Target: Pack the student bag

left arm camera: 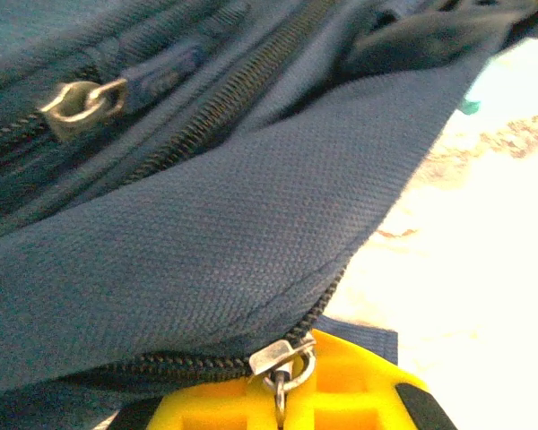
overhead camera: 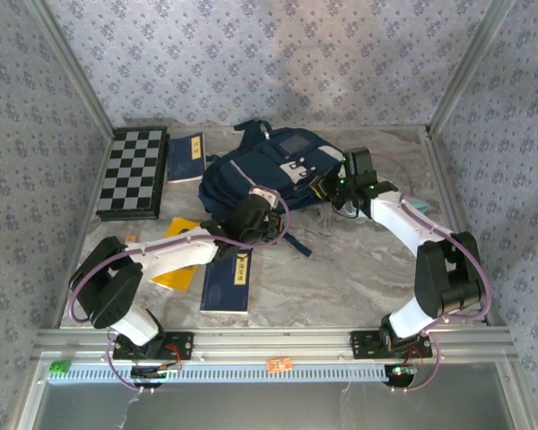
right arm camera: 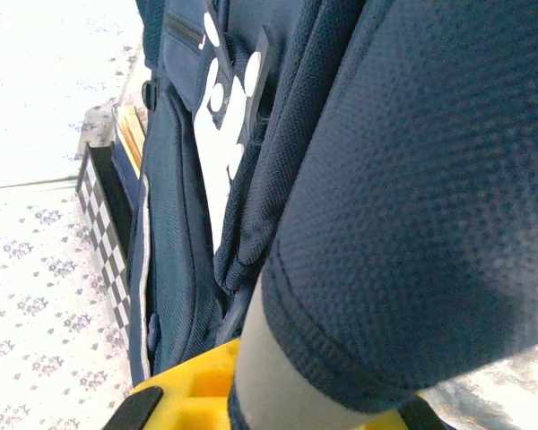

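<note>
The student bag (overhead camera: 269,168), navy with white patches, lies in the middle of the table. My left gripper (overhead camera: 251,218) is at its near edge. In the left wrist view that gripper (left arm camera: 282,405) is shut on the metal pull (left arm camera: 285,363) of a zipper running along the blue fabric (left arm camera: 215,242). A second zipper pull (left arm camera: 82,100) lies higher on the bag. My right gripper (overhead camera: 326,186) is at the bag's right side. In the right wrist view it (right arm camera: 309,403) is shut on a padded navy mesh strap (right arm camera: 412,206) with a grey edge.
A chessboard (overhead camera: 133,172) and a blue booklet (overhead camera: 186,158) lie at the back left. Another blue book (overhead camera: 227,280) and a yellow item (overhead camera: 176,271) lie near the left arm. A light-blue pouch (overhead camera: 417,205) sits by the right arm. A dark strap (overhead camera: 291,240) trails forward from the bag.
</note>
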{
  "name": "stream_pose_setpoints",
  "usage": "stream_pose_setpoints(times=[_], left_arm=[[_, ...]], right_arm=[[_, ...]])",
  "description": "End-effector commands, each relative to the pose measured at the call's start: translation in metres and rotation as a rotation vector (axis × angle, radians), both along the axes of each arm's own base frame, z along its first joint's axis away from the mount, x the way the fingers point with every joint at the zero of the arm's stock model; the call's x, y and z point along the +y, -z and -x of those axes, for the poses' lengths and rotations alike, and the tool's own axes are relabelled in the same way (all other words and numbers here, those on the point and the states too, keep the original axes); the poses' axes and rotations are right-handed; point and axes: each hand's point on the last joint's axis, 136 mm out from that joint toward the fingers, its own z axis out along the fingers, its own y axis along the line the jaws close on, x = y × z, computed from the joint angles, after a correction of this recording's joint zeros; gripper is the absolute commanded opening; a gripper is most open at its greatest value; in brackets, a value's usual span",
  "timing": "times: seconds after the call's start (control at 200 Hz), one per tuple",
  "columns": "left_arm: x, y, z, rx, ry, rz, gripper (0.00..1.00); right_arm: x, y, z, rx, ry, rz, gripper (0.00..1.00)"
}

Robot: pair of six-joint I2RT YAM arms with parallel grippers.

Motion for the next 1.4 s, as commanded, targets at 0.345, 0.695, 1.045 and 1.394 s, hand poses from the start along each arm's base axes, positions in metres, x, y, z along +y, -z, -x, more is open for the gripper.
stream_pose_setpoints(times=[0.345,0.695,1.045,1.394], left_arm=[[-0.065,0.0,0.024,0.099,0.088,0.003,0.0],[-0.081,-0.017,0.005,0.07,0.072,0.059,0.0],[-0.073,-0.016,0.002,0.057,0.057,0.061,0.0],[-0.085,-0.025,-0.003,0.046,0.094,0.063,0.0]], right_arm=[[-0.065,-0.001,-0.083,-0.054,-0.024,0.052,0.0],[-0.05,-0.011,-0.038,-0.055,-0.12,0.024,0.43],[-0.022,0.015,0.04,0.05,-0.08,-0.186,0.67],[0.005,0.033,0.017,0.055,-0.059,-0.178,0.37]])
